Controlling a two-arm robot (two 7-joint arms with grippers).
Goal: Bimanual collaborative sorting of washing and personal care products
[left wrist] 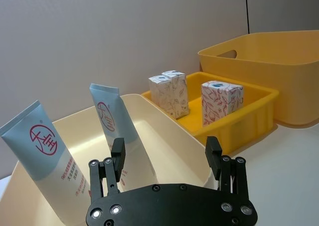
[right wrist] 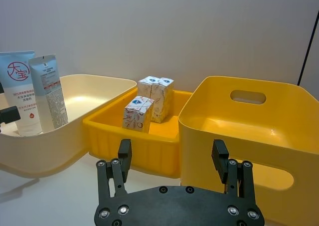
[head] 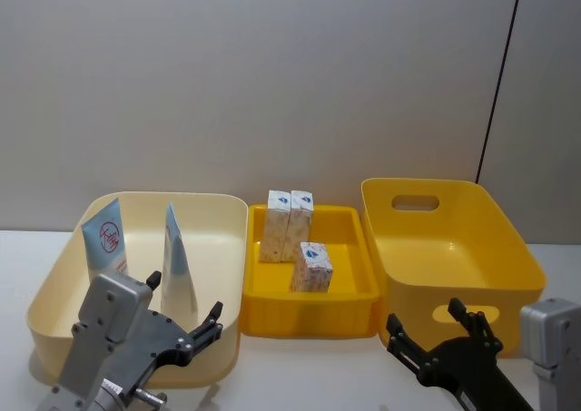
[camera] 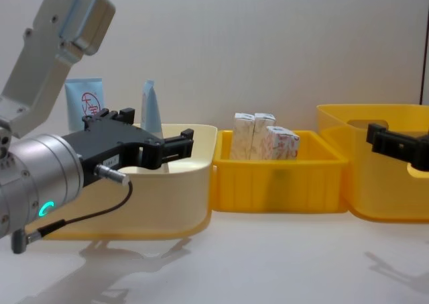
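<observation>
Two pale blue tubes stand leaning in the cream bin (head: 54, 288), both with a red circle logo (head: 104, 239). Three white cartons stand in the small yellow tray (head: 309, 316): a pair at the back (head: 289, 222) and a single one nearer (head: 312, 268). My left gripper (head: 186, 298) hovers open and empty over the cream bin's near right corner, short of the tubes (left wrist: 112, 118). My right gripper (head: 424, 316) is open and empty in front of the large yellow bin (head: 454, 248).
The three containers stand side by side against a grey wall, cream at left, tray in the middle, large yellow bin (right wrist: 239, 131) with handle cut-outs at right. The white tabletop (camera: 268, 257) stretches in front of them.
</observation>
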